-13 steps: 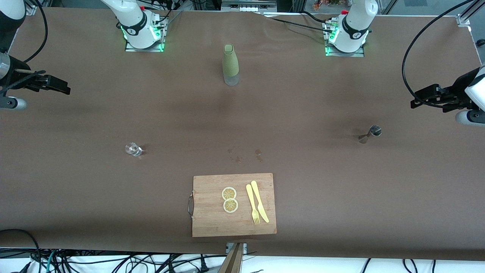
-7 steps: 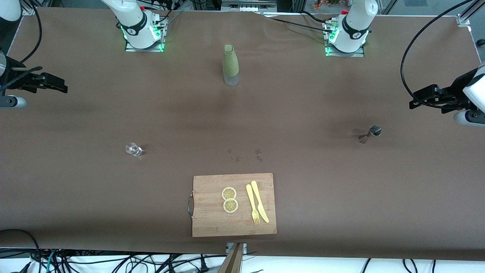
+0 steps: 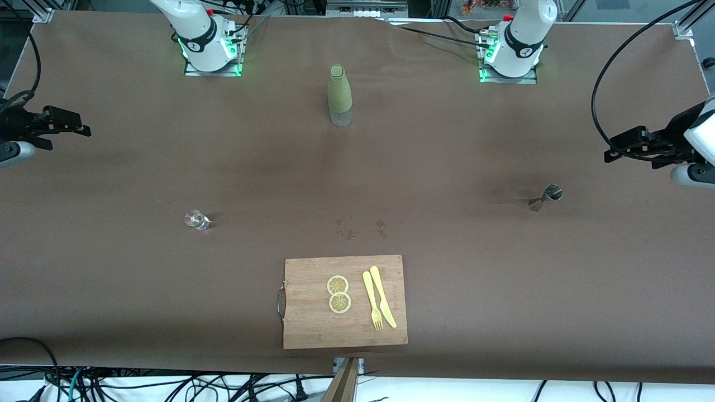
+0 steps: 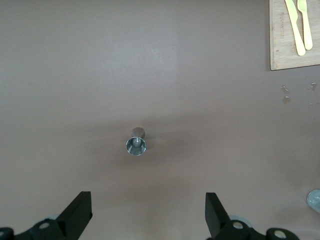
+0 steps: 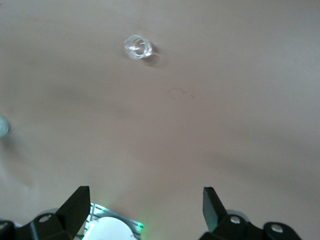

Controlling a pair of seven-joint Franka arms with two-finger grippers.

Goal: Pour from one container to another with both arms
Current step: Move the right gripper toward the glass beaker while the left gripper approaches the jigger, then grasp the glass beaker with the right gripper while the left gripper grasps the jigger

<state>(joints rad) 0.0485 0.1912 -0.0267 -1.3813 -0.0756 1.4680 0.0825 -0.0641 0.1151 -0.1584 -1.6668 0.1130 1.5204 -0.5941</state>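
Note:
The tiny clear glass cup (image 3: pixel 196 219) stands on the brown table toward the right arm's end; the right wrist view shows the glass cup (image 5: pixel 137 47) from above. The silver jigger (image 3: pixel 547 197) stands toward the left arm's end, and the jigger (image 4: pixel 136 142) shows its round mouth in the left wrist view. My right gripper (image 3: pixel 78 127) hangs open over the table's edge, well apart from the cup. My left gripper (image 3: pixel 611 152) hangs open above the table near its own end, a short way from the jigger. Neither holds anything.
A tall olive-green bottle (image 3: pixel 339 95) stands mid-table between the arm bases. A wooden cutting board (image 3: pixel 313 324) with two lemon slices (image 3: pixel 338 293), a yellow fork and knife (image 3: pixel 379 304) lies near the front edge. Small wet spots (image 3: pixel 357 229) mark the table just above it.
My right gripper has pulled back outward, away from the cup. The left gripper has barely shifted. Cup and jigger have not moved.

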